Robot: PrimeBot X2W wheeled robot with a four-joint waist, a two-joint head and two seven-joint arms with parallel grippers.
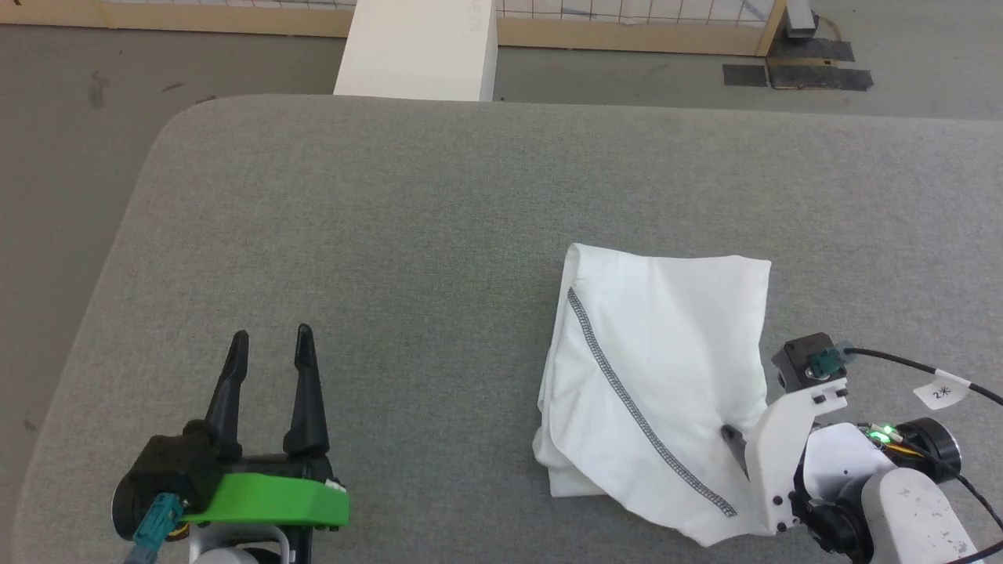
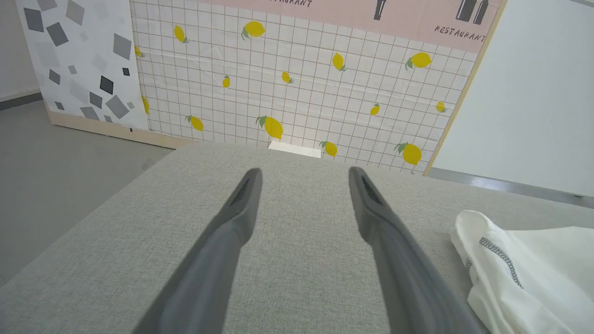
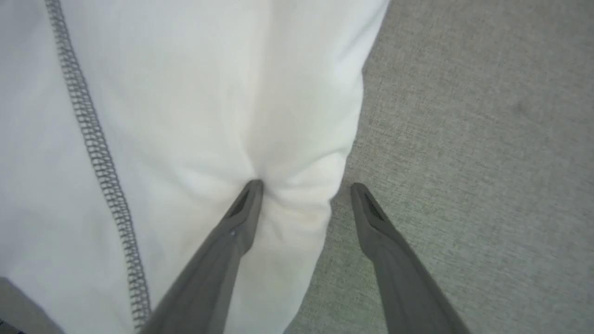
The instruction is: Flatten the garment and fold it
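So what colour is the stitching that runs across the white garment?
Dark grey stitching, a fine looped line against the white garment. It shows best in the right wrist view.

A plain white garment (image 1: pixel 666 352) is seen folded into a compact, roughly square bundle. It is laid flat on a grey fabric-covered desk (image 1: pixel 392 235), at about 4 o'clock from the desk's middle in the head view. A line of dark dotted stitching (image 1: pixel 627 399) is run across it from 11 o'clock down to 5 o'clock. Its far edge is straight, and its near edges are layered and uneven. Soft creases are gathered into a pucker near its 4 o'clock edge.
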